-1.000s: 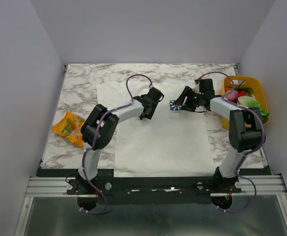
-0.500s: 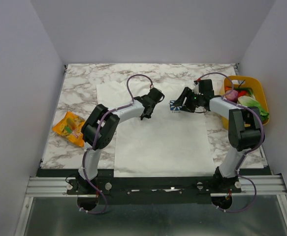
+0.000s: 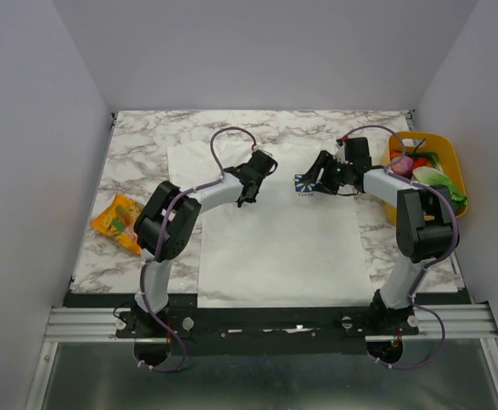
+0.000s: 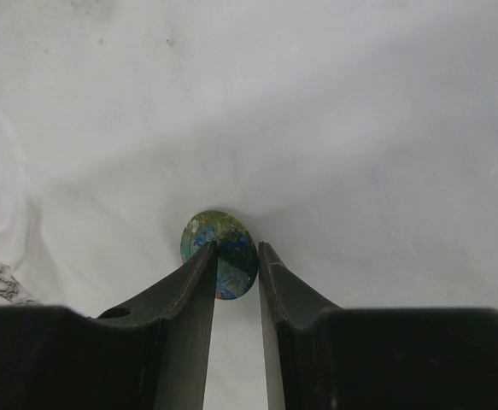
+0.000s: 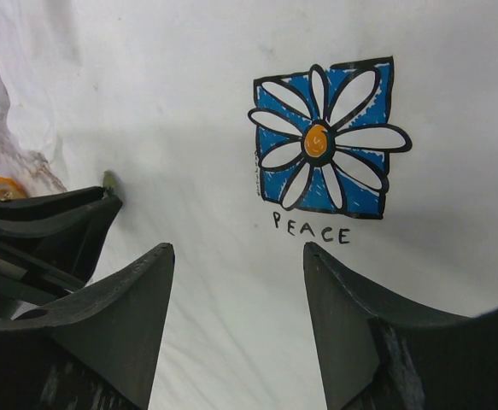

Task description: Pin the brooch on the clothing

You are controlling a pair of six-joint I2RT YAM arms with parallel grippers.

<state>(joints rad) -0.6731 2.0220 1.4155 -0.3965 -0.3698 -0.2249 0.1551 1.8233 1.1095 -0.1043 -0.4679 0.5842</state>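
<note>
- The white T-shirt (image 3: 274, 248) lies flat on the marble table (image 3: 137, 154). Its hem is towards the arm bases and it fills the middle of the tabletop.
- An orange snack packet (image 3: 120, 220) lies on the marble to the left of the shirt, well apart from both grippers.
- The left gripper (image 4: 237, 248) is low over the chest area, left of centre. Its fingers (image 4: 193, 290) stand only a narrow gap apart.
- The brooch (image 4: 219, 232), a small round green-and-blue disc, sits right at those fingertips. Its lower part shows in the gap and one edge is hidden behind the left-hand finger.
- The cloth dips and shades around the disc. I cannot tell whether the fingers actually pinch the disc or only straddle it on the fabric.
- The right gripper (image 5: 237, 247) hangs over the shirt just right of the left one. Its fingers (image 5: 137, 307) are spread wide with nothing between them but bare cloth.
- Just beyond the right fingertips is the blue square flower print (image 5: 325, 145), with the word PEACE (image 5: 310, 231) beneath it.
- A yellow basket (image 3: 428, 135) holding colourful items stands at the far right of the table, beside the shirt's edge.
</note>
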